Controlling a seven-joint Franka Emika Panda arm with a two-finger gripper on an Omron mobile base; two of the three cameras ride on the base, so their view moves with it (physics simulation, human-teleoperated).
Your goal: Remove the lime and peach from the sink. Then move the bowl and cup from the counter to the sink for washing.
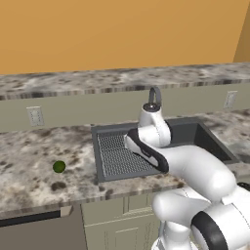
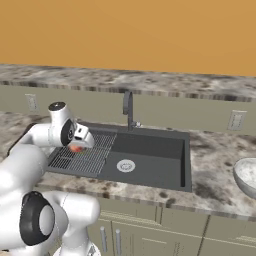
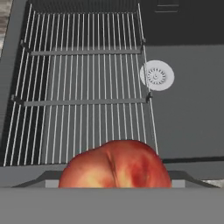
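Hand [image 2: 76,145] hangs over the sink's [image 2: 150,150] ribbed drainer, jaws wide around the peach [image 3: 116,164], which I judge it holds. Round, soft and bruisable, it wants gentle pressure across its middle. At nine o'clock, the lime [image 1: 59,166] rests on the worktop [image 1: 29,161].

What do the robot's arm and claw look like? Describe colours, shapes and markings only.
The arm is built from glossy white, rounded segments joined by dark grey to black bands and round joint caps. Its links are thick and tube-like, swelling at the joints. The claw hangs from a white, boxy hand with a small dark patch. No cables or lettering can be made out.
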